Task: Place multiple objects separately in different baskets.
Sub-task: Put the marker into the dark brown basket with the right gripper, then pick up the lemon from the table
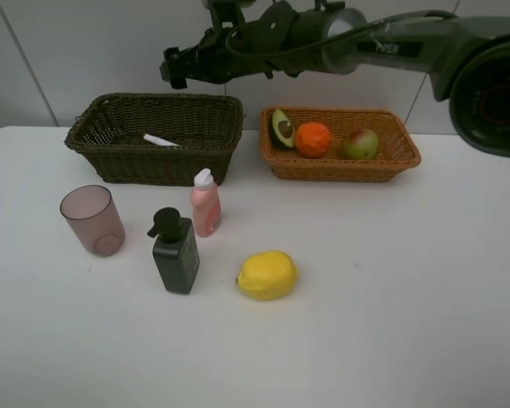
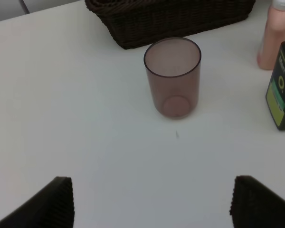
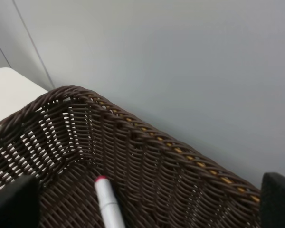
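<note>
1. Left wrist view puts the translucent pinkish plastic cup (image 2: 172, 78) upright, straight ahead of our left gripper (image 2: 154, 204), whose jaws stand wide and empty.
2. Our right gripper (image 3: 145, 204), jaws spread and empty, hangs above the dark brown wicker basket (image 1: 153, 163) holding the white pink-tipped marker (image 1: 161, 140).
3. We judge the left arm nearer the cup.

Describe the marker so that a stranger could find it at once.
At the back of the table stand two baskets; look in the dark basket, on the left in the high view. The marker lies on its floor: a thin white stick with a pink tip, alone there, whereas the tan basket holds fruit.
</note>
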